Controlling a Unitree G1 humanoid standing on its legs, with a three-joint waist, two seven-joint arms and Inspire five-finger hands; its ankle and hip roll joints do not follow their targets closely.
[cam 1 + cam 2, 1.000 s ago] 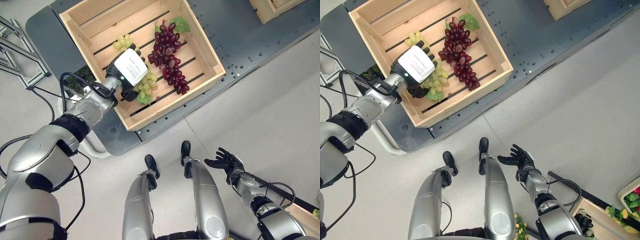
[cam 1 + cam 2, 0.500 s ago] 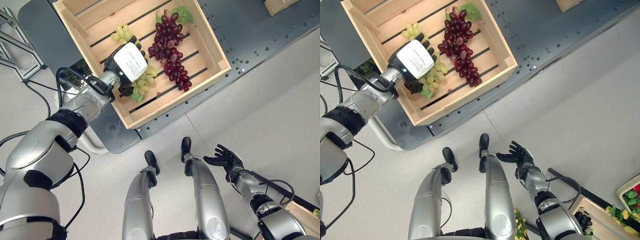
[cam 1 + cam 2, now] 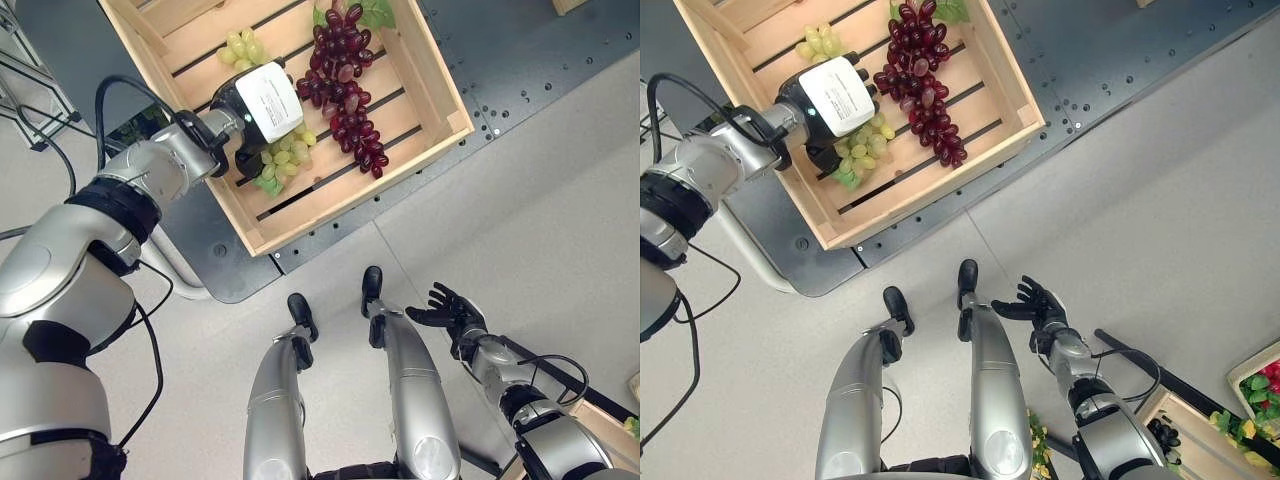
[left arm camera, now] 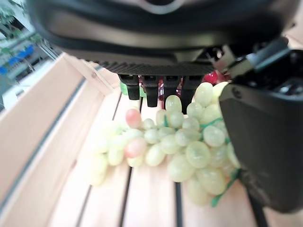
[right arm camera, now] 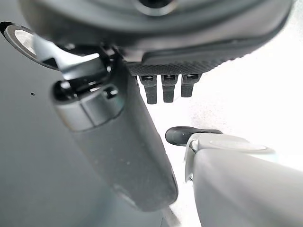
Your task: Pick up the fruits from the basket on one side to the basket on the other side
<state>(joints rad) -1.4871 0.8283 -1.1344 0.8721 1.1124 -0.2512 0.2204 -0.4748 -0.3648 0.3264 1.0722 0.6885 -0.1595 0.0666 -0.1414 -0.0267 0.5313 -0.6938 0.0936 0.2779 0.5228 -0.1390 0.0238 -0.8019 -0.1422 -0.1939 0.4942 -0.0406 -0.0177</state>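
Two hands are in play, and we start with the nearer one: our right hand (image 3: 1040, 305) hangs low beside us over the pale floor, fingers spread and relaxed, holding nothing — idle for now.

Farther out, our left hand (image 3: 262, 108) is down inside the wooden crate (image 3: 432, 75), palm over the green grape bunch (image 3: 860, 155). Our left wrist view shows the fingers reaching straight out over the top of the bunch while the thumb stands alongside it; the grapes lie on the slats between thumb and fingers, touching or very nearly touching the thumb, but we see no fingers curled round them. So we read the hand as not yet closed on the fruit.

Just beyond the fingertips, on the far side of the hand, lies the red grape bunch (image 3: 345, 95) with its green leaf, and the other end of the green bunch (image 3: 240, 45) sits near the back of the hand, toward the crate's far corner.

We judge this to be the grasping step for the green bunch — reach made, grip not taken. Next we would need to curl fingers and thumb under the cluster, gently enough that the loose grapes hang together, then lift clear of the crate wall before carrying it across to the other basket.
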